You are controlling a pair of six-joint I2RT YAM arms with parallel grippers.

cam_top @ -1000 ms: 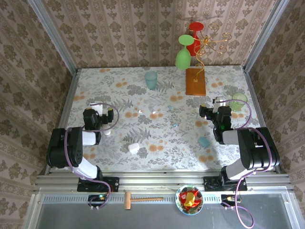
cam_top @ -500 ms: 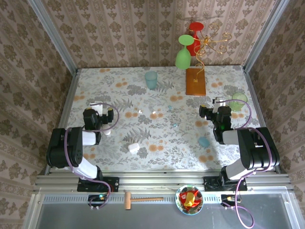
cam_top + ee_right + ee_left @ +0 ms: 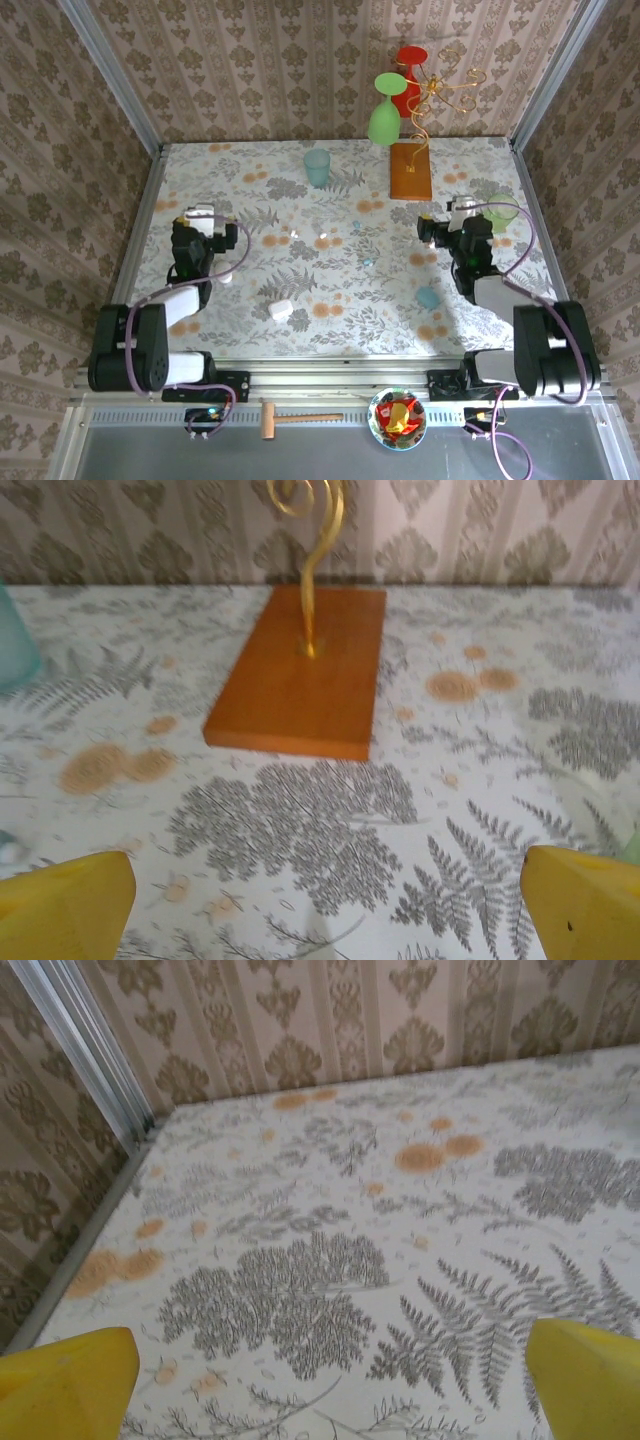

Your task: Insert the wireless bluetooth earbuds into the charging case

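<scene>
Both wide, left pincer (image 3: 330, 1385), right pincer (image 3: 325, 910) facing wooden base (image 3: 270, 690)

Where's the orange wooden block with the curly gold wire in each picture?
Top external: wooden block at the back, right of middle.
Right wrist: straight ahead, upper middle, gold wire rising from it.
Left wrist: faces the back wall.
Shared landmark: the fern tablecloth.

The fern-printed table (image 3: 250, 200) carries a teal cup (image 3: 317, 167) far ahead between the left gripper (image 3: 200, 214) and right gripper (image 3: 462, 208). A wooden base (image 3: 411, 172) lies ahead-left of the right gripper, and a green cup (image 3: 503, 212) sits just right of it. Tiny earbuds (image 3: 325, 240) lie scattered between the grippers. A white case (image 3: 281, 310) and a light blue case (image 3: 428, 297) lie behind them.
</scene>
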